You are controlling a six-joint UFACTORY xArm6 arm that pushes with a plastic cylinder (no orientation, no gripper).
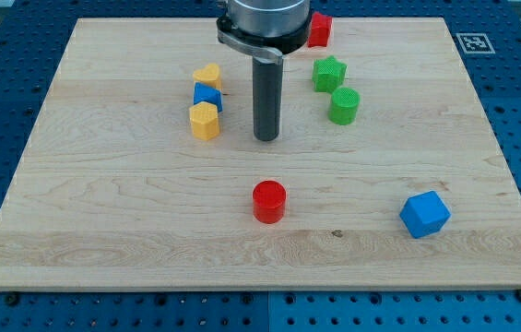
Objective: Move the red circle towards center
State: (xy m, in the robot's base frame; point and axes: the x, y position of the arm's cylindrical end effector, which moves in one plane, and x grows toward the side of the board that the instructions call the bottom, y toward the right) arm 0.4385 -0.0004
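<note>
The red circle [268, 201] is a short red cylinder on the wooden board [103, 203], below the board's middle. My tip [266, 138] is the lower end of the dark rod, standing straight above the red circle in the view with a clear gap of board between them. It touches no block.
Left of the rod stand a yellow heart [208, 76], a blue block [207, 96] and a yellow hexagon [204, 121], close together. Right of it are a green star [328, 74] and a green cylinder [344, 105]. A red block [320, 29] is at the top, a blue cube [424, 214] lower right.
</note>
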